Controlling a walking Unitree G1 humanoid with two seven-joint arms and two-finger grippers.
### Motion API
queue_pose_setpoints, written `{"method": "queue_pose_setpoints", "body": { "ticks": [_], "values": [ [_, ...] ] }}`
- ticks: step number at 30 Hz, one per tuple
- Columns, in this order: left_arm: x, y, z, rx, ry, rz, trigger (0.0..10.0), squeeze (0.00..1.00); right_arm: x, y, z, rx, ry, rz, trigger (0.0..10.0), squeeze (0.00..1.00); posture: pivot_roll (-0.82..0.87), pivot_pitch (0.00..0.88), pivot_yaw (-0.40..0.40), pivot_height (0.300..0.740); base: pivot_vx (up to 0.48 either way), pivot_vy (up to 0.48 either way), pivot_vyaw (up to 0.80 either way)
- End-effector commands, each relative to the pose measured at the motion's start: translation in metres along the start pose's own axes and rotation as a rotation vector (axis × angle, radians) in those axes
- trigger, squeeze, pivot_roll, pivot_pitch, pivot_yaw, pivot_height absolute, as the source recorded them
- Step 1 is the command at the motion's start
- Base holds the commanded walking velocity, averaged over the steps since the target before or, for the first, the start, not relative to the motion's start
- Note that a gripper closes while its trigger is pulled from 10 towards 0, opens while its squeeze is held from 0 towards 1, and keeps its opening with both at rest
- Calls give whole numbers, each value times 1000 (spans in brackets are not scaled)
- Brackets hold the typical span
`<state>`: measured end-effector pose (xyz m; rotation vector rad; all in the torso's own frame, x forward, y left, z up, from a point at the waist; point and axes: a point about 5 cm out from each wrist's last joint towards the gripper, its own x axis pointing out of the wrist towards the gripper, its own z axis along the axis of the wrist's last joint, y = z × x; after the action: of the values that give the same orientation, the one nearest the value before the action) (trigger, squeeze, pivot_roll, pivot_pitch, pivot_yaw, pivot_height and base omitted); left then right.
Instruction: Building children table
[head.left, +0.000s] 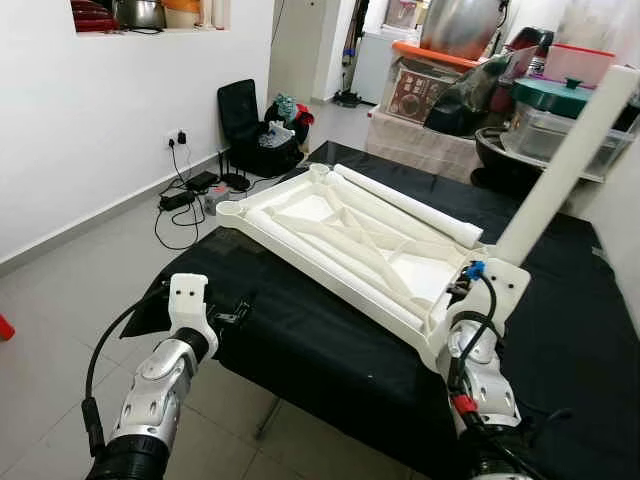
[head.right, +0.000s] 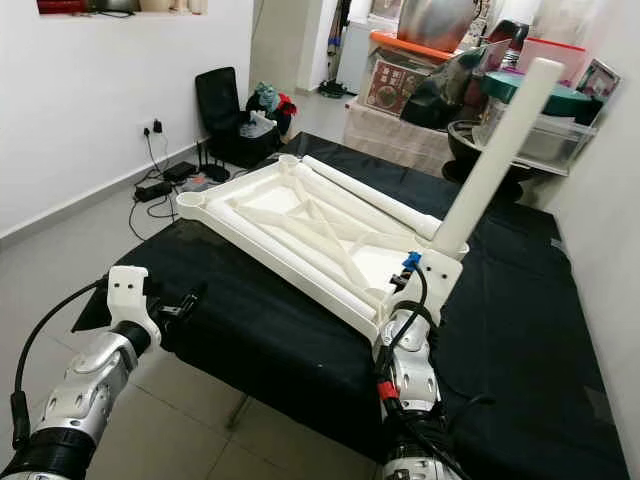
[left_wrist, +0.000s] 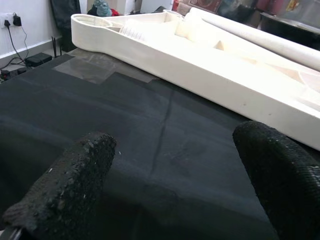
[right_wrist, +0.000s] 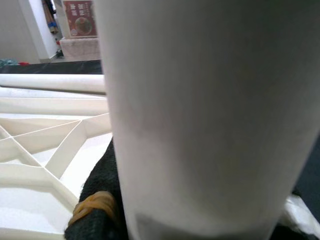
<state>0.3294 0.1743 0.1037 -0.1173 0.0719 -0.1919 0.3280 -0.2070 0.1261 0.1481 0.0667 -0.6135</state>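
Left eye view is giving you the white plastic children's tabletop (head.left: 340, 235), lying underside up with its ribs showing, across the middle of the frame on the black-covered worktop (head.left: 560, 330). Your right hand (head.left: 478, 272), at the lower right of centre, is gripping a long white plastic tube leg (head.left: 568, 165) that is rising at a tilt toward the upper right corner, its lower end sitting at the tabletop's near right corner. In the right wrist view its fingers (right_wrist: 102, 200) are pressing against that tube. A second white tube leg (head.left: 405, 205) is lying flat along the tabletop's far edge. Your left hand (left_wrist: 175, 180) is hovering over the worktop's near left edge at the lower left, fingers spread apart and holding nothing. Grey floor tiles (head.left: 60, 300) are showing at the left.
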Motion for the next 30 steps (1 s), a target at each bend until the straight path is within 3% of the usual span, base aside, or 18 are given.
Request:
{"method": "queue_pose_setpoints", "body": {
  "ticks": [1, 3, 4, 6, 8, 9, 10, 11, 13, 14, 15, 16, 19, 26, 28, 30],
  "values": [
    [3, -3, -1, 16, 15, -6, 10000, 0, -7, -35, -58, -86, 244, -134, 10000, 0, 46, 0, -107, 740, 0, 0, 0],
    [3, -3, -1, 18, 16, -7, 10000, 0, -8, -26, -58, -63, 238, -42, 10000, 0, 46, 0, -107, 740, 0, 0, 0],
    [3, -3, -1, 19, 17, -8, 10000, 0, -10, -15, -57, -40, 232, 70, 10000, 0, 45, 0, -104, 740, 0, 0, 0],
    [3, -3, -1, 19, 17, -8, 10000, 0, -10, -15, -57, -40, 232, 70, 10000, 0, 45, 0, -104, 740, 0, 0, 0],
    [3, -3, -1, 20, 18, -9, 10000, 0, -20, 11, -53, 11, 211, 375, 10000, 0, 46, 0, -104, 740, 0, 0, 0],
    [3, -3, -1, 20, 18, -9, 10000, 0, -20, 11, -53, 11, 211, 375, 10000, 0, 46, 0, -104, 740, 0, 0, 0],
    [3, -3, -1, 21, 18, -10, 10000, 0, -31, 23, -50, 22, 195, 557, 10000, 0, 44, 0, -103, 740, 0, 0, 0],
    [3, -3, -1, 21, 18, -10, 10000, 0, -31, 23, -50, 22, 195, 557, 10000, 0, 44, 0, -103, 740, 0, 0, 0],
    [4, -2, -1, 21, 18, -9, 10000, 0, -50, 34, -48, 12, 188, 832, 10000, 0, 44, 0, -102, 740, 0, 0, 0],
    [4, -2, -1, 21, 18, -9, 10000, 0, -50, 34, -48, 12, 188, 832, 10000, 0, 44, 0, -102, 740, 0, 0, 0],
    [4, -2, -1, 20, 19, -9, 10000, 0, -62, 36, -48, -13, 194, 975, 10000, 0, 45, 0, -104, 740, 0, 0, 0],
    [4, -2, -1, 20, 19, -9, 10000, 0, -62, 36, -48, -13, 194, 975, 10000, 0, 45, 0, -104, 740, 0, 0, 0],
    [4, -2, -1, 15, 20, -10, 10000, 0, -87, 35, -47, -43, 225, 1273, 10000, 0, 48, 0, -107, 740, 0, 0, 0],
    [3, -1, -2, 11, 21, -10, 10000, 0, -100, 34, -42, -29, 225, 1436, 10000, 0, 51, 0, -107, 740, 0, 0, 0],
    [3, -1, -1, 9, 18, -11, 10000, 0, -110, 36, -38, -10, 216, 1560, 10000, 0, 54, 0, -108, 740, 0, 0, 0],
    [3, -1, 0, 9, 17, -12, 10000, 0, -113, 36, -36, -2, 216, 1600, 10000, 0, 54, 0, -108, 740, 0, 0, 0]
  ]
}}
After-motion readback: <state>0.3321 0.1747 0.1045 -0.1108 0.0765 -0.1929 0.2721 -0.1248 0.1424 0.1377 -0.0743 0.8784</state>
